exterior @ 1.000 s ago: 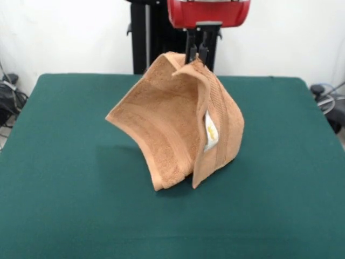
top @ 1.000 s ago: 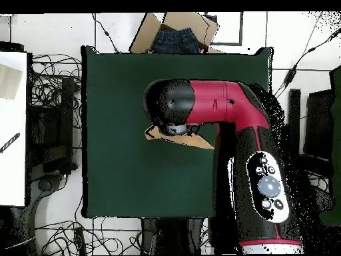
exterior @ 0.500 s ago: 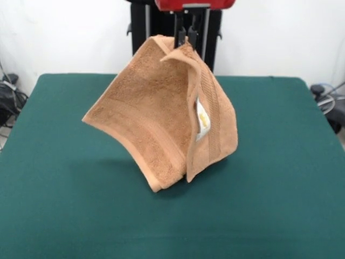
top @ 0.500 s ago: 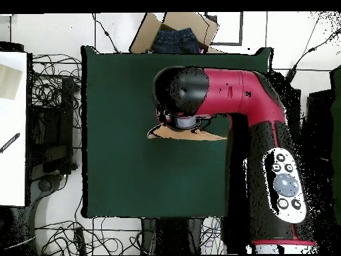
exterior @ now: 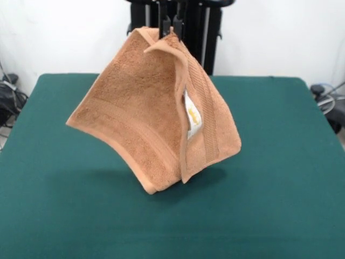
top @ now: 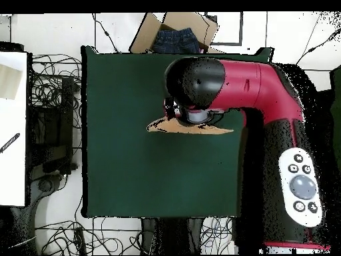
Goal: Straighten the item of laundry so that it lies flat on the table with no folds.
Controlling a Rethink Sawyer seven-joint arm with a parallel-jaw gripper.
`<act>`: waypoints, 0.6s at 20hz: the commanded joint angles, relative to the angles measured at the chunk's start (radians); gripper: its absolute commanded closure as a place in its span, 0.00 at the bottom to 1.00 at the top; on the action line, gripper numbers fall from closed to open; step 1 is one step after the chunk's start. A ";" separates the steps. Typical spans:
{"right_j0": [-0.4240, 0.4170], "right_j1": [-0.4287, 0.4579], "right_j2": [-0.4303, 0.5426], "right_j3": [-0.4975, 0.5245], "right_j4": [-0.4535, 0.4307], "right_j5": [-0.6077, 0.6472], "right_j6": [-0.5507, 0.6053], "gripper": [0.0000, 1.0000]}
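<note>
The black two-fingered gripper (exterior: 170,25) was clamped on the top corner of the light orange-brown terry towel (exterior: 145,113), which hung folded and seemingly clear above the dark green cloth table (exterior: 280,178), so lowering it straight down risked trapping that fold underneath.

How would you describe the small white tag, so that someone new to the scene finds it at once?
Start at the green table. Above its middle an orange-brown towel hangs from the tool. The tag sits in the fold between its two hanging flaps: the only white patch, with a gold mark.
</note>
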 commanded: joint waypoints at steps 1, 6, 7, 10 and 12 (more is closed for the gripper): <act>-0.006 0.001 0.087 -0.061 -0.032 0.144 -0.214 1.00; -0.002 0.014 0.103 -0.116 -0.041 0.190 -0.225 1.00; -0.001 0.016 0.105 -0.129 -0.043 0.203 -0.226 1.00; 0.003 0.028 0.112 -0.168 -0.053 0.239 -0.229 1.00; 0.001 0.030 0.115 -0.172 -0.052 0.241 -0.231 1.00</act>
